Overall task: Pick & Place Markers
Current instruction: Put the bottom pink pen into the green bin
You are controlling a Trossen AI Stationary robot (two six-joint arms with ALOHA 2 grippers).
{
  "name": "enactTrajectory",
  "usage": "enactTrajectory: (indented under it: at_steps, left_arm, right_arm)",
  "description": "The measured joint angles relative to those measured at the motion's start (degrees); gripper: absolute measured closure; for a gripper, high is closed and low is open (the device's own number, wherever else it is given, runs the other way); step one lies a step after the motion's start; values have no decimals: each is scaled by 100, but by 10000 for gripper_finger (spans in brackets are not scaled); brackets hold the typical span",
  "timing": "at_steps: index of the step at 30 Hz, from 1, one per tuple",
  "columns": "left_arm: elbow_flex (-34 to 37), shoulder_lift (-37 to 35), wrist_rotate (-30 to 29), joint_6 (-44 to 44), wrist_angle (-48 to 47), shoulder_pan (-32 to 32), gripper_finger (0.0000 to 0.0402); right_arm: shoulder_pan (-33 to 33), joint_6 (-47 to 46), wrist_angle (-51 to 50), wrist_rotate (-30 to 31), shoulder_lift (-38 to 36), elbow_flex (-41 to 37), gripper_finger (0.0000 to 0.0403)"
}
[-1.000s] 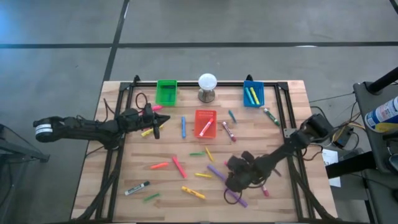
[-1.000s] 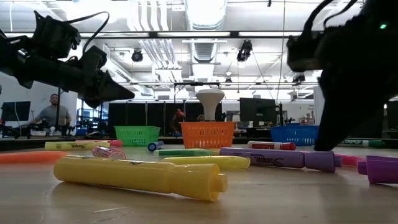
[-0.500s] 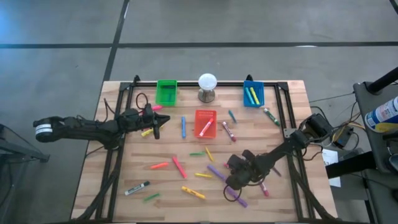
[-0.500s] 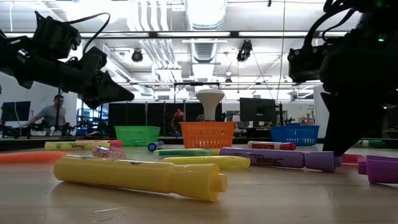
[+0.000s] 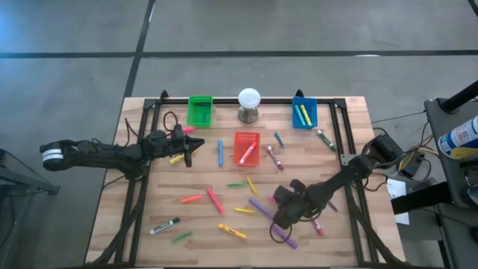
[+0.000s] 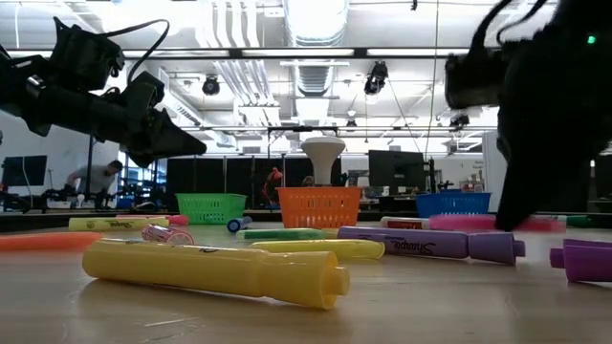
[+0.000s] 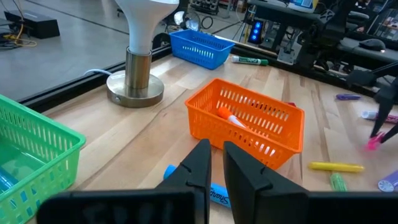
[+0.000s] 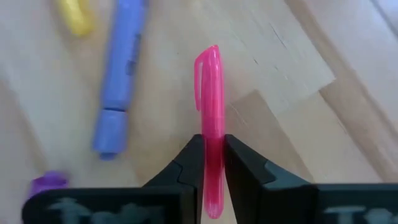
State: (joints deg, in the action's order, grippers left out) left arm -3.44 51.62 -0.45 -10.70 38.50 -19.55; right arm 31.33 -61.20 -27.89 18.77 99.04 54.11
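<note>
One pink marker point(image 8: 210, 118) now rides between the right gripper point(image 5: 282, 218) fingers, lifted off the table point(image 5: 202, 232) since a second ago, at five o'clock from above. Level view: it point(image 6: 483, 223) hangs horizontal. Wrist view: fingers pinch its middle. Left gripper point(image 7: 214, 165), nearly shut and empty, hovers at nine o'clock.

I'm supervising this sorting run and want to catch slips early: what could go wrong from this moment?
The right gripper pinches the slim pink capped marker near its middle, so both ends stick out; it may swivel or slip during transport. In the low view that marker hangs barely above the wooden table, so it could clip the purple marker lying nearby. The left gripper waits, nearly closed and empty, beside the orange slatted basket.
</note>
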Motion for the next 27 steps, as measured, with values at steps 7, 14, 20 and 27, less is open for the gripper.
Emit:
enactTrajectory:
  at_steps: [7,14,20,27]
  left_arm:
    - [0,2,64,80,-25,0,365]
    - [0,2,163,123,-83,25,353]
    - [-1,4,499,24,500,276,310]
    - [-2,17,596,20,1406,791,294]
  right_arm:
    - [-35,571,13,576,-529,-78,358]
    - [-424,2033,1119,883,-927,-293,358]
    - [-1172,3800,3567,-30,-967,-784,358]
    - [-1886,5325,6286,-682,-770,-1173,359]
